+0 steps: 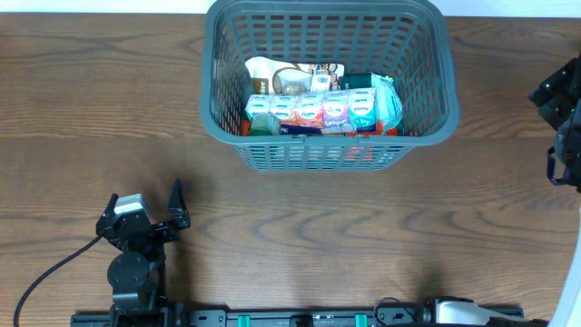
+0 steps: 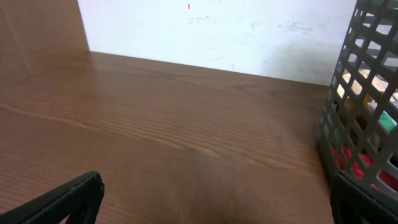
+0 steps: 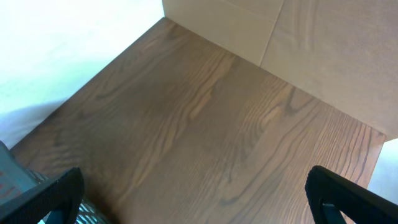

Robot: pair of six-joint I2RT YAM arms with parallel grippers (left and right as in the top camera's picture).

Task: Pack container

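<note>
The container (image 1: 327,73), a large dark grey lattice basket, stands at the back middle of the wooden table. Inside it lie several snack packets (image 1: 313,109), a row of small ones in front of a beige pack (image 1: 290,74). My left gripper (image 1: 145,195) rests near the front left, far from the basket, open with nothing between its fingers. In the left wrist view the left gripper (image 2: 211,208) frames bare wood, with the container's wall (image 2: 364,93) at the right. My right gripper (image 1: 554,127) sits at the table's right edge, also open; in its own view the right gripper (image 3: 199,205) holds nothing.
Wooden table (image 1: 300,236) all round. A white wall (image 2: 217,31) runs behind the table. In the right wrist view a light wooden panel (image 3: 323,50) borders the table's far side, and a corner of the container (image 3: 9,171) shows at the lower left.
</note>
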